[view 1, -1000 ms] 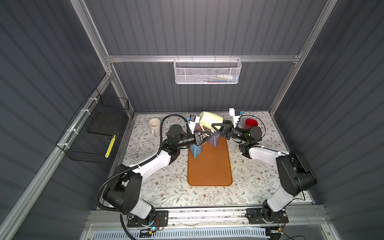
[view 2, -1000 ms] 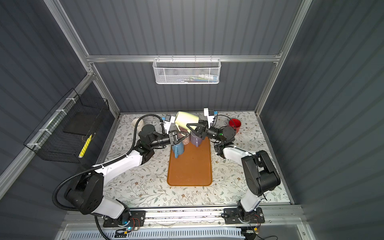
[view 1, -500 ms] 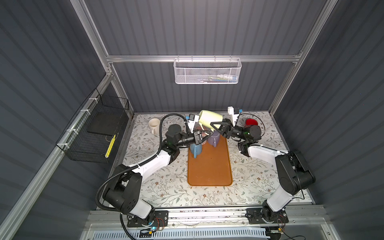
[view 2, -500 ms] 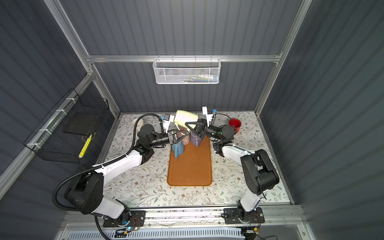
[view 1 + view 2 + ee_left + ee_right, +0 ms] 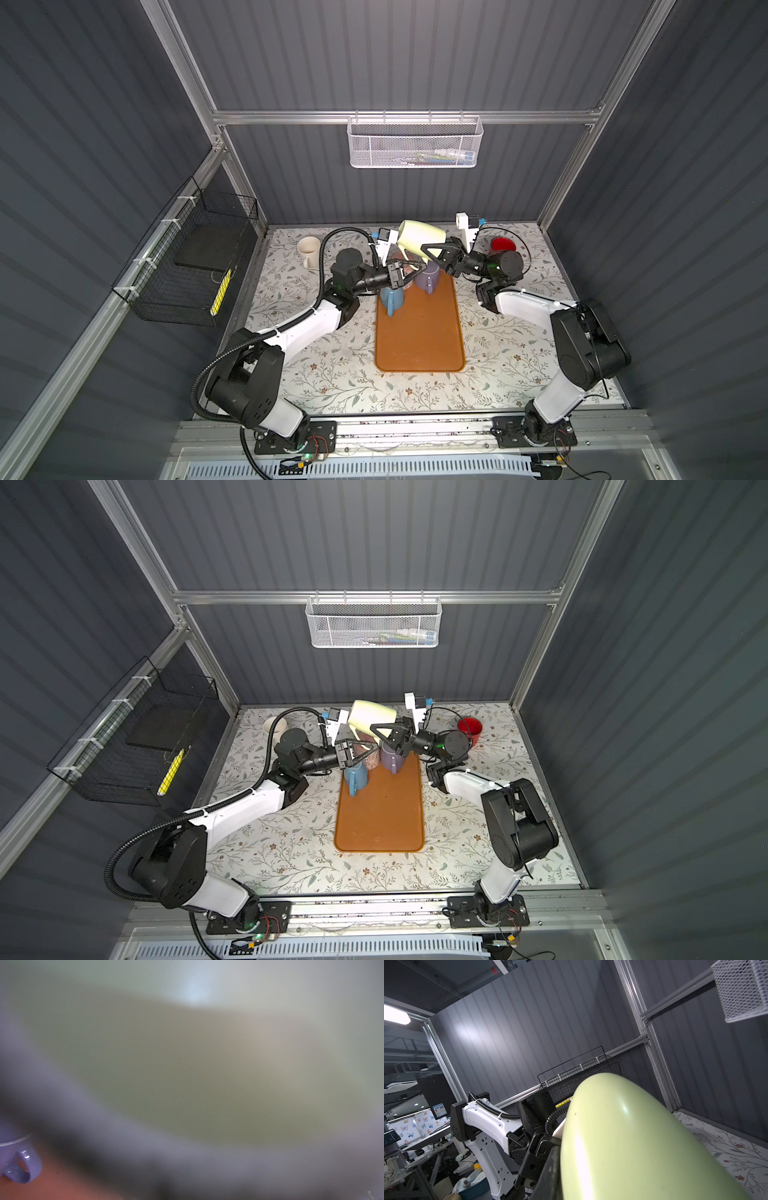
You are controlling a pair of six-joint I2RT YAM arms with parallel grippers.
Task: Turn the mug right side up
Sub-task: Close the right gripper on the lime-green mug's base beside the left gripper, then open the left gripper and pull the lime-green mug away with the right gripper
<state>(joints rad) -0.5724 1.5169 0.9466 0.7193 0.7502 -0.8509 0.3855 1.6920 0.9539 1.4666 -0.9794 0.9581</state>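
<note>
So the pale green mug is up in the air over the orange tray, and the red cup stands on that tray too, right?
Not quite: the red cup stands on the flowered table, off the orange tray, as both top views show. The pale green mug is indeed in the air over the tray.

The left arm (image 5: pixel 303 328) and right arm (image 5: pixel 525 307) had white shells, black joints and black bases. A ribbed black cable (image 5: pixel 322 266) followed the left arm; the left gripper (image 5: pixel 415 268) and right gripper (image 5: pixel 428 252) were black.

right gripper (image 5: pixel 426 252) closed in, now clamping pale green mug (image 5: pixel 415 237)
</note>
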